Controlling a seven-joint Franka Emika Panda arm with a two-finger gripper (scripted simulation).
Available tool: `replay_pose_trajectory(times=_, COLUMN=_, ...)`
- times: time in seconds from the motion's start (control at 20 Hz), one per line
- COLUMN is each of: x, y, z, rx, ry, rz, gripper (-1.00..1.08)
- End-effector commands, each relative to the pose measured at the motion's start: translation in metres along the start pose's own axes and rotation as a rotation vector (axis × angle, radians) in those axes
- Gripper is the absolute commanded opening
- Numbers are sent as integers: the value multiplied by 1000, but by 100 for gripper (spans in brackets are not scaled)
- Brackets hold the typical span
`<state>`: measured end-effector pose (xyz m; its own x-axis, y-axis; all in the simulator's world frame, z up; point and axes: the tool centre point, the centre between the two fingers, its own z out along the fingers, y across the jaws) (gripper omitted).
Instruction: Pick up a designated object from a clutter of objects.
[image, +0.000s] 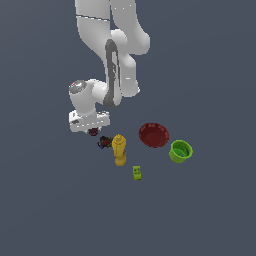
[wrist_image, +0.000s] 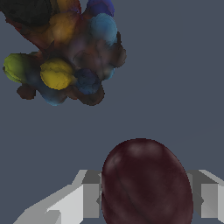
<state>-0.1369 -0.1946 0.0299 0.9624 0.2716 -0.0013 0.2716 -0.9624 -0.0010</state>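
Note:
The designated object, a small dark maroon ball (image: 93, 132), sits right under the white hand of my gripper (image: 93, 131). In the wrist view the maroon ball (wrist_image: 146, 181) fills the gap between the two grey fingers (wrist_image: 89, 199), which press against its sides, so the gripper (wrist_image: 146, 203) is shut on it. The rest of the clutter lies nearby. The dark multicoloured lump (image: 104, 142) is just beside the ball, and it is large in the wrist view (wrist_image: 65, 52). I cannot tell whether the ball is touching the floor.
A yellow bottle (image: 119, 149) stands next to the lump. Further to the exterior view's right are a wide red bowl (image: 153, 135) and a green cup (image: 180, 151). A small lime-green block (image: 137, 172) lies nearer the camera, below the bottle.

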Motion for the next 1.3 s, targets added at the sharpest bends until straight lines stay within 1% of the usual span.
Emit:
replay_pose_trajectory(times=0.0, x=3, y=-1, z=-4, rx=-1, ry=1, rz=-1, gripper=-100)
replay_pose_trajectory(times=0.25, x=15, y=-8, z=-22, rx=-1, ry=1, rz=0, gripper=-100)
replay_pose_trajectory(times=0.5, x=35, y=-19, z=-50, rx=-1, ry=0, rz=0, gripper=-100)
replay_pose_trajectory(times=1.25, x=123, y=-67, z=-175, rx=-5, ry=-2, rz=1, gripper=-100)
